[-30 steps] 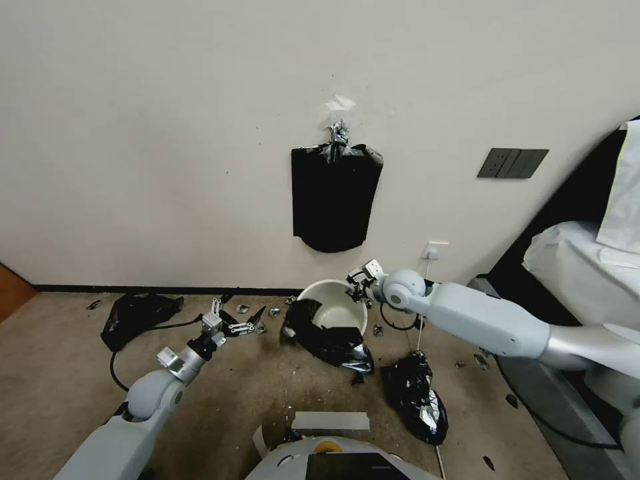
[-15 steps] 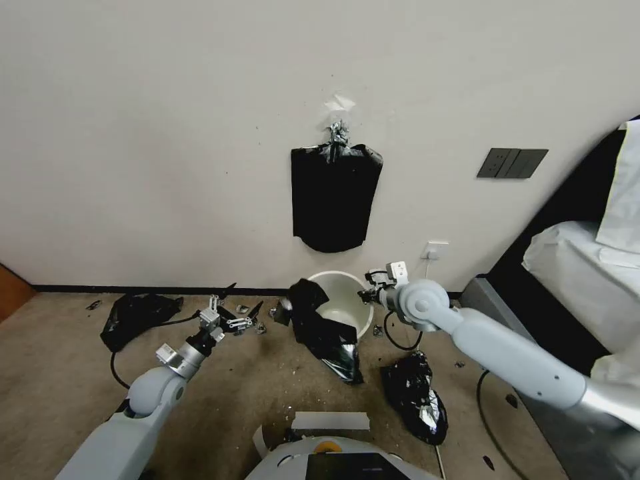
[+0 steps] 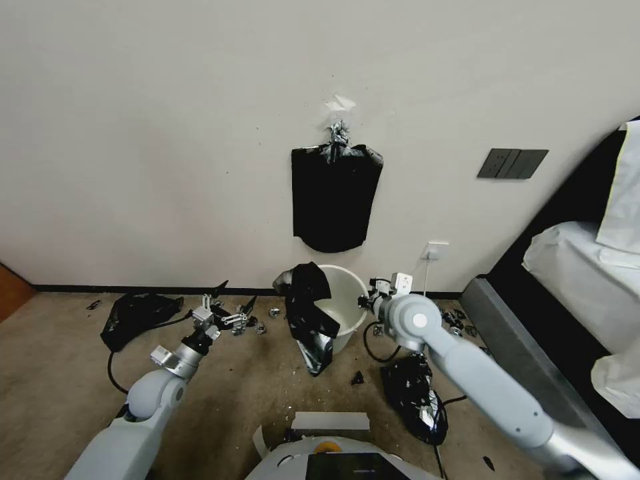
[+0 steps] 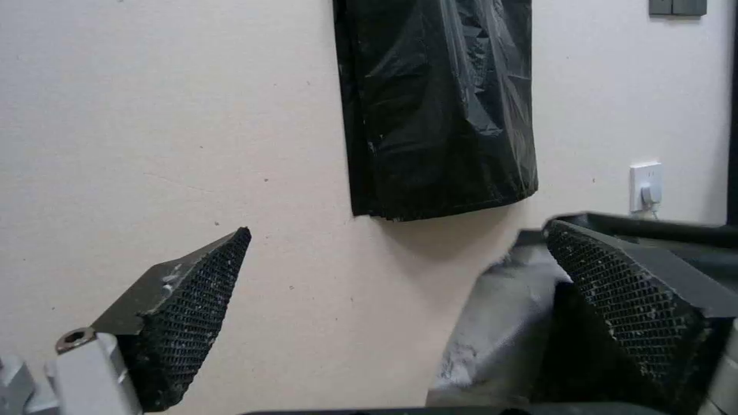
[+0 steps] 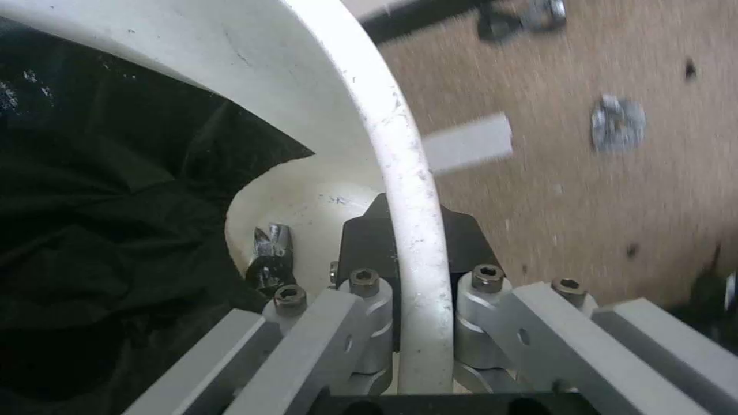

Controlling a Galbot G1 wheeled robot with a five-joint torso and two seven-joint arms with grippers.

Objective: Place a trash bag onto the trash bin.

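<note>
Against the wall, the trash bin (image 3: 341, 303) stands tilted, the right gripper (image 5: 411, 253) clamping its rim between narrow jaws. The trash bag (image 3: 308, 313) drapes over only the bin's left edge, hanging crumpled outside. The left gripper (image 3: 225, 305), jaws wide, hovers empty nearby. Most of the rim remains uncovered.

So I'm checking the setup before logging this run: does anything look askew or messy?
Yes. The trash bin is tipped, its rim clamped by the right gripper. The trash bag hangs over one side only, trailing to the floor. Black scraps litter the carpet by the open left gripper.
</note>
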